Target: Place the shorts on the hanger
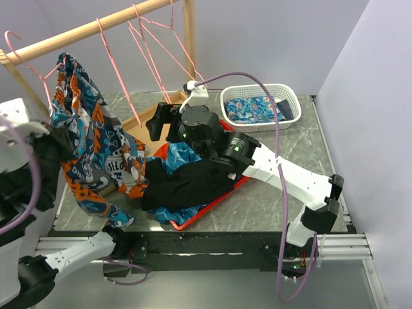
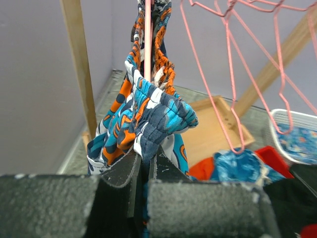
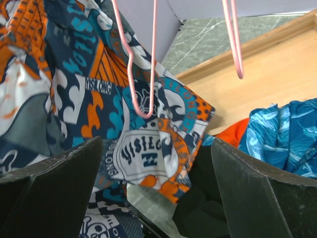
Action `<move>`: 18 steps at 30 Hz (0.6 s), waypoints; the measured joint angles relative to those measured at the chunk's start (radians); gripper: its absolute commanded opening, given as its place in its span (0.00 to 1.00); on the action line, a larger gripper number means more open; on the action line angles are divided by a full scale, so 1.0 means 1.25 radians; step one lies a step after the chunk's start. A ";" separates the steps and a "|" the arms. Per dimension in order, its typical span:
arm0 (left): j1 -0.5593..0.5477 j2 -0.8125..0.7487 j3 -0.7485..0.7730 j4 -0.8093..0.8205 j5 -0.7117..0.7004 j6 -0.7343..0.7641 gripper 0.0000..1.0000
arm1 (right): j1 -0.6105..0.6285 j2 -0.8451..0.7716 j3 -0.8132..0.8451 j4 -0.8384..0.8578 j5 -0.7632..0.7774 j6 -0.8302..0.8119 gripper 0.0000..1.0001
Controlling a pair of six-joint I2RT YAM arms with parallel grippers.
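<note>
The shorts (image 1: 90,151), printed in navy, teal, orange and white, hang from the leftmost pink hanger (image 1: 44,76) on the wooden rail and trail down onto the table's left side. In the left wrist view my left gripper (image 2: 143,156) is shut on the bunched waistband of the shorts (image 2: 158,114), just below the hanger's wire (image 2: 147,44), which runs up through the fabric. My right gripper (image 1: 162,120) is open and empty over the table's middle. In its own view the gripper (image 3: 156,144) faces a hanging leg of the shorts (image 3: 84,84) without touching it.
Three more pink hangers (image 1: 151,48) hang on the rail (image 1: 84,27); one's corner (image 3: 141,109) dangles before the right gripper. A red tray (image 1: 193,217) holds a black garment (image 1: 187,183) and blue cloth. A white basket (image 1: 261,90) stands at the back right.
</note>
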 measured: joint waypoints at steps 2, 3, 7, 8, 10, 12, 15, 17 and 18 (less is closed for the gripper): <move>0.000 0.023 0.001 0.012 -0.024 0.022 0.01 | 0.000 -0.010 -0.011 0.000 0.000 -0.002 0.97; 0.000 0.032 0.001 0.015 -0.032 0.030 0.01 | 0.000 -0.013 -0.013 0.000 0.000 -0.003 0.97; 0.001 0.058 -0.006 0.048 -0.055 0.063 0.01 | 0.000 -0.028 -0.024 0.001 0.000 -0.006 0.97; 0.001 0.060 -0.012 0.060 -0.059 0.068 0.01 | 0.000 -0.031 -0.026 0.002 0.000 -0.008 0.97; 0.001 0.065 -0.021 0.075 -0.066 0.072 0.01 | 0.000 -0.035 -0.028 0.001 0.000 -0.009 0.97; 0.002 0.071 -0.030 0.095 -0.074 0.075 0.01 | 0.000 -0.038 -0.028 0.001 0.000 -0.009 0.97; 0.002 0.083 -0.050 0.127 -0.090 0.085 0.01 | 0.000 -0.047 -0.038 0.000 0.001 -0.011 0.98; 0.002 0.092 -0.067 0.150 -0.103 0.090 0.01 | 0.000 -0.060 -0.055 -0.001 0.001 -0.012 0.98; 0.002 0.098 -0.074 0.163 -0.113 0.093 0.01 | 0.000 -0.068 -0.063 -0.002 0.001 -0.012 0.98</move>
